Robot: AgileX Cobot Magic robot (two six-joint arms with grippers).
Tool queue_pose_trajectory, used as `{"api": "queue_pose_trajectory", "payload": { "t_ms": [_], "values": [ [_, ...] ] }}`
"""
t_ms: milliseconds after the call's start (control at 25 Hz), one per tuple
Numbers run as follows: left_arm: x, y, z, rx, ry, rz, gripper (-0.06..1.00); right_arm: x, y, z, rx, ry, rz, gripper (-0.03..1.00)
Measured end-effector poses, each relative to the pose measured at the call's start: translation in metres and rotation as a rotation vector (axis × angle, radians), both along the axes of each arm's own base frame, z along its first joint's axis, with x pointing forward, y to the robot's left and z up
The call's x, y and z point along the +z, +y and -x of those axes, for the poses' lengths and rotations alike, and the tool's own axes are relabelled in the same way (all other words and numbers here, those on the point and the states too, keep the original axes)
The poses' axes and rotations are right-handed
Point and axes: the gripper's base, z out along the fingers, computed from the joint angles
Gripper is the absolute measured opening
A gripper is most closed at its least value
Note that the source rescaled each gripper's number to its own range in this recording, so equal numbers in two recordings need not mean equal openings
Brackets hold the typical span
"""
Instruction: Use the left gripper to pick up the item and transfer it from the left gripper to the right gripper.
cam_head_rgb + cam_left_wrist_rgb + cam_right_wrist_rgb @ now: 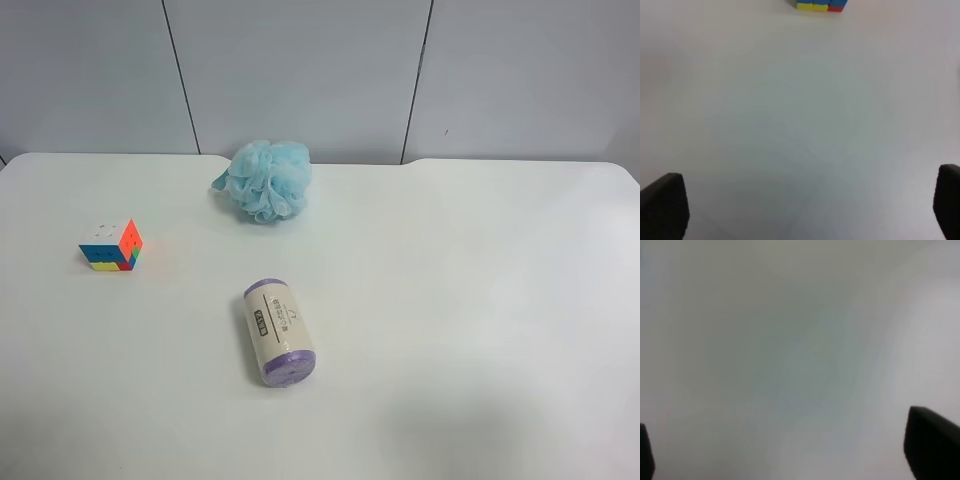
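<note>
puzzle cube (pixel 819 5) clipped by left wrist view's edge, right wrist view blurred

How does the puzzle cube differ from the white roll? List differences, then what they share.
Shape: the cube is boxy; the roll is a cylinder. Colour: the cube is many-coloured; the roll is white with purple ends. Size: the cube looks smaller than the roll. Shared: both rest on the white table, apart.

White table (pixel 480 330), cube (pixel 111 246), roll (pixel 279 332), puff (pixel 268 180)
</note>
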Motion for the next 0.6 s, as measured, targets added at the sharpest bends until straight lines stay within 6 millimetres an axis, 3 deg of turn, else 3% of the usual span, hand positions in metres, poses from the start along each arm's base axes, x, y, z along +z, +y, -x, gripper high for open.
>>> {"api": "queue_pose_trajectory", "payload": {
  "t_ms": [600],
  "values": [
    [-0.03,-0.006,-0.086,-0.028,0.224,-0.002,1.0,0.0,0.0,0.0,0.0,0.0,0.0,1.0]
  ]
}}
